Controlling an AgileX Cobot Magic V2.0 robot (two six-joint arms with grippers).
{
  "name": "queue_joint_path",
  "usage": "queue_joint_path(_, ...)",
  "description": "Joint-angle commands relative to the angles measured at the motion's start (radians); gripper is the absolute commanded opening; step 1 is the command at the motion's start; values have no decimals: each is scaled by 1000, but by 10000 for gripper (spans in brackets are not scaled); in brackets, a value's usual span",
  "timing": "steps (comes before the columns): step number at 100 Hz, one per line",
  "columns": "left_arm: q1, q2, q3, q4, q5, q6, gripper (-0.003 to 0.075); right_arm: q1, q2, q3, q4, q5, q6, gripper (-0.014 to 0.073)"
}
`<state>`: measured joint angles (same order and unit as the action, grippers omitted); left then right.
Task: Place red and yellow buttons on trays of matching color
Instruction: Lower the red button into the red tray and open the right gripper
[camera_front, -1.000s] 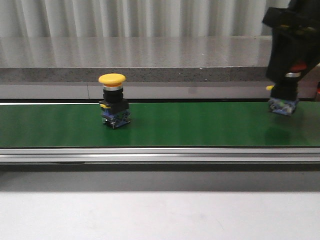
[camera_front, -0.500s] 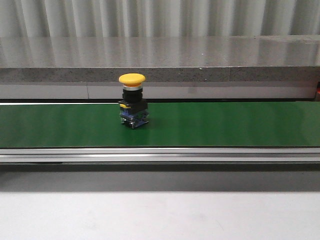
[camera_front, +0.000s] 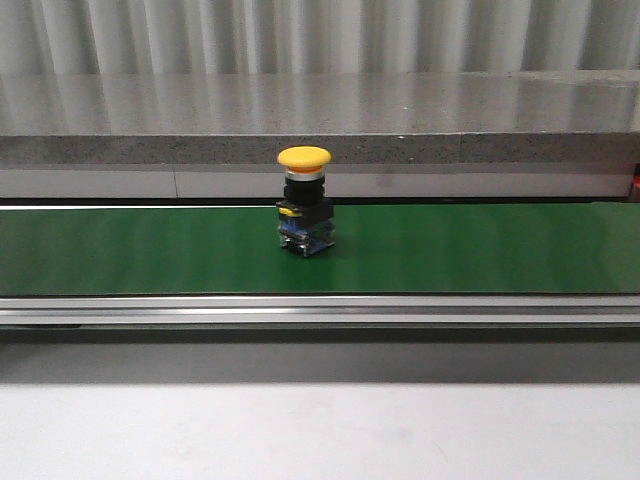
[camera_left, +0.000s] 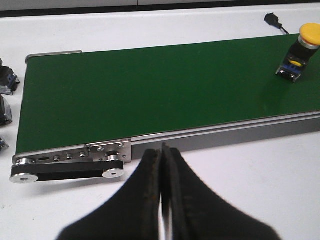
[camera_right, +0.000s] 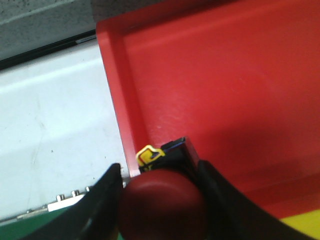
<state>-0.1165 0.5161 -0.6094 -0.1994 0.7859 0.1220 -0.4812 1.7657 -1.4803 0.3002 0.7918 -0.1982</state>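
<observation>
Since a second ago the yellow button (camera_front: 304, 213) has travelled rightward along the green belt (camera_front: 480, 250) to about its middle, and the right arm, which then stood over the belt's right end around the red button, has left the front view.

The red tray (camera_right: 225, 85) now fills most of the right wrist view, with a corner of a yellow tray (camera_right: 302, 227) just beside it. The right gripper (camera_right: 161, 197) pinches the red button (camera_right: 162, 207) between its fingers, holding it over the tray's floor close to the raised wall nearest the white table (camera_right: 50, 135). The left gripper (camera_left: 161, 185) is pressed together with nothing in it, hanging over the table beside the belt's end rollers; the yellow button stands well apart from it.

The larger risk, as I judge it, is the belt: if it keeps running, the yellow button may reach the end and tip off before an arm is free. The smaller one is the release: let go this near the wall, the red button could catch the rim, topple, or roll toward the yellow tray.
</observation>
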Motion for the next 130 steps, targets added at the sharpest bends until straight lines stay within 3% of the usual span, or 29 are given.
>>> queue_joint_path(1, -9, 4, -24, -22, -67, 1, -20, -5, 13, -78, 52, -31, 3, 129)
queue_joint_path(26, -9, 4, -24, -22, -67, 1, -20, -5, 157, -149, 145, -11, 3, 129)
queue_joint_path(57, -9, 4, -24, -22, -67, 1, -20, -5, 230, -149, 150, -35, 3, 139)
queue_joint_path(64, -9, 4, -24, -22, -67, 1, -20, -5, 230, -149, 150, -40, 3, 200)
queue_joint_path(77, -9, 4, -24, -22, -67, 1, -20, -5, 230, -149, 150, -46, 3, 456)
queue_joint_path(84, -9, 4, -24, -22, -67, 1, -20, -5, 228, -149, 150, -51, 3, 540)
queue_joint_path(113, -9, 4, -24, -22, -67, 1, -20, -2, 149, -132, 149, -58, -35, 550)
queue_joint_path(130, -9, 4, -24, -22, -67, 1, -20, 3, 9, -36, 149, -96, -57, 550)
